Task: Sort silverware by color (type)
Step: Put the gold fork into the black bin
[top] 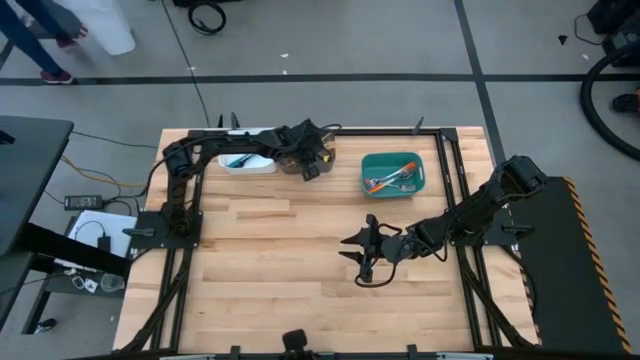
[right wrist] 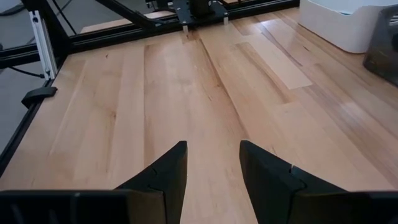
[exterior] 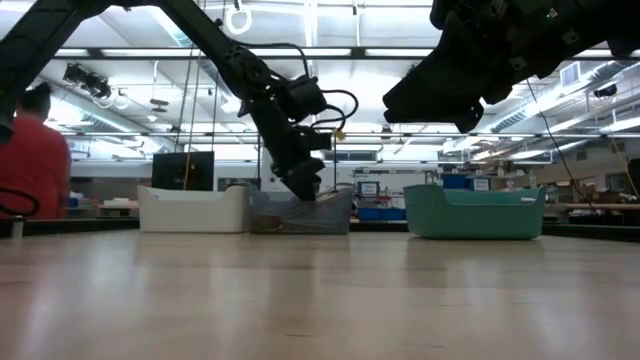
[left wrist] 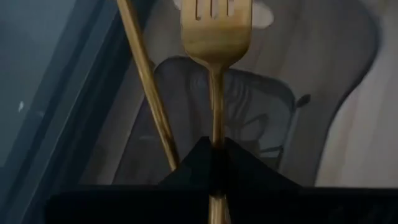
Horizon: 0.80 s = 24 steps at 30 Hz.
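My left gripper [top: 308, 166] reaches down into the grey bin [exterior: 300, 215] at the table's far side and is shut on a golden fork [left wrist: 214, 31]. A second golden handle [left wrist: 146, 81] lies slanted beside it in the bin. The white bin [top: 245, 162] to the left holds a blue-handled piece [top: 240, 160]. To the right, the teal bin [top: 420, 165] holds several pieces of silverware [top: 392, 180], some with orange handles. My right gripper [top: 352, 255] hovers open over bare table near the middle, touching nothing. My left gripper pinches the golden fork's slim handle [left wrist: 215, 127] between its two fingertips [left wrist: 193, 165], a little below the tines. It comes slanting down from above into the grey bin. The handle runs on ahead between the fingers, tines away from the gripper. Whether the fork is clear of the bin's floor, I cannot tell.
The three bins stand in a row along the far edge. Black frame rails [top: 175, 215] run along the table's left and right sides. Wide bare wood [top: 280, 250] lies between the bins and the near edge. A person in red [exterior: 35, 150] shows beyond the table.
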Available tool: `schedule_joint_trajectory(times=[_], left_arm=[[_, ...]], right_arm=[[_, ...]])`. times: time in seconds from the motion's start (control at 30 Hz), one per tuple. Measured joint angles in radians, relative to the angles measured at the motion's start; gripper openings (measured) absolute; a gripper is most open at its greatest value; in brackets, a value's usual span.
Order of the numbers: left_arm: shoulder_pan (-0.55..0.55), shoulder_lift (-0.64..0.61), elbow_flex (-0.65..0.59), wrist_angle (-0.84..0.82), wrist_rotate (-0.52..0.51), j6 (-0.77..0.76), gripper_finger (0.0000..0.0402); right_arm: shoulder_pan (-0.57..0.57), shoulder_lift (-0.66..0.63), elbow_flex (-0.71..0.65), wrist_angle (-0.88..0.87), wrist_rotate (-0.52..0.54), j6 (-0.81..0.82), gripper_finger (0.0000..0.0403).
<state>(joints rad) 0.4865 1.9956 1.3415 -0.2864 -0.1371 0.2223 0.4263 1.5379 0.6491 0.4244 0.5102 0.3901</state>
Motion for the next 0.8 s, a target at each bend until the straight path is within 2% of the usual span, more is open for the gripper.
schedule_joint_trajectory(times=[0.4,0.67,0.8], left_arm=[[0.053,-0.028,0.001,-0.057,-0.021,-0.16,0.003],[0.048,-0.028,0.002,-0.094,-0.023,-0.136,0.0043],[0.048,-0.029,0.002,-0.102,-0.024,-0.128,0.0066]], right_arm=[[0.0,0.0,0.0,0.006,-0.008,0.004,0.0158],[0.0,0.0,0.0,0.008,-0.008,0.001,0.0158],[0.0,0.0,0.0,0.008,-0.008,0.0,0.0158]])
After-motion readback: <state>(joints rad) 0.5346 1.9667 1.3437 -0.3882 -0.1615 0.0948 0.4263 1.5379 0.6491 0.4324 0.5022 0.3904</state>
